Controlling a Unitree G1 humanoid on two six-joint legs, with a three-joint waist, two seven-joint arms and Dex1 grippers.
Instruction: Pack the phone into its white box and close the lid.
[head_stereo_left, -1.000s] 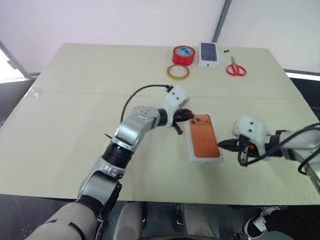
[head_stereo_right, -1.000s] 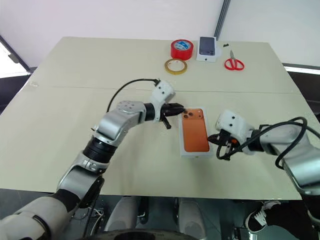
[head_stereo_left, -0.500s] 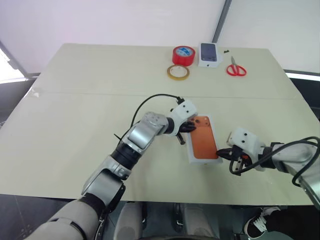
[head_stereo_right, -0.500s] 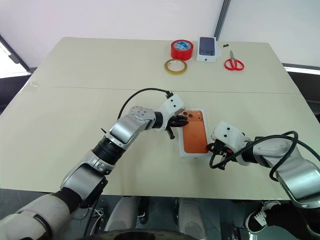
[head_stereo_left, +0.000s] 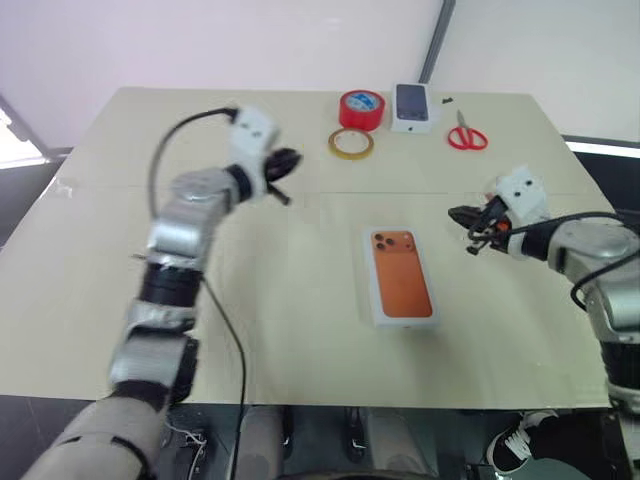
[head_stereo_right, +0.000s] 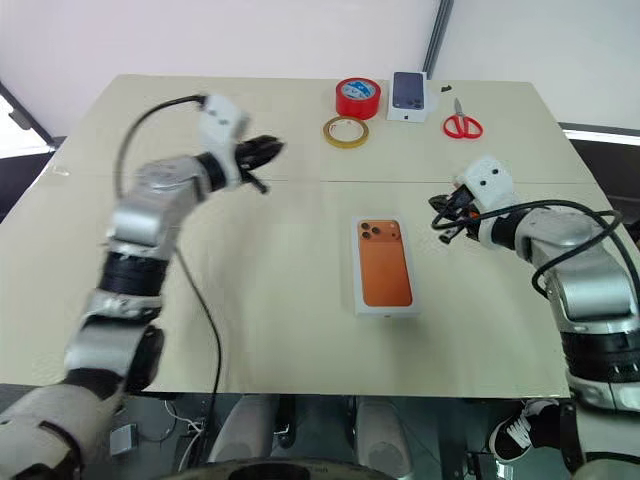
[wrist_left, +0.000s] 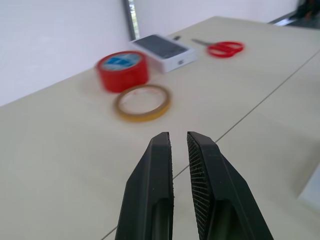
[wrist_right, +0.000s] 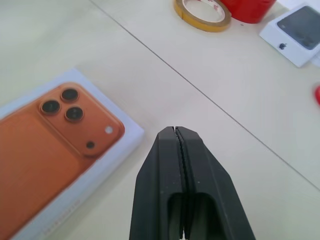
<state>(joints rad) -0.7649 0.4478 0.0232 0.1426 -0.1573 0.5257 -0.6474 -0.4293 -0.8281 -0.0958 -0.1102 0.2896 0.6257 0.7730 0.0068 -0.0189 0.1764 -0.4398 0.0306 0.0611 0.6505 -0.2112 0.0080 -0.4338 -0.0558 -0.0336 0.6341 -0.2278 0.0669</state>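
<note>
Now the phone (head_stereo_left: 401, 282) lies in the white box (head_stereo_left: 379, 312); both end effectors empty, left (wrist_left: 179, 145) slightly parted, right (wrist_right: 175, 134) pressed together.

The phone (head_stereo_left: 401, 277) is orange with dark camera lenses clustered in one corner; the white box (head_stereo_left: 379, 310) shows as a plain white border around it. The tabletop (head_stereo_left: 300, 330) is pale beige. At its far edge sit a red tape roll (head_stereo_left: 363, 108), a yellowish-tan tape ring (head_stereo_left: 351, 143), red-handled scissors (head_stereo_left: 465, 134) and a small white box (head_stereo_left: 413, 108) picturing a dark phone. Both pincers have black fingers (wrist_left: 157, 185)
</note>
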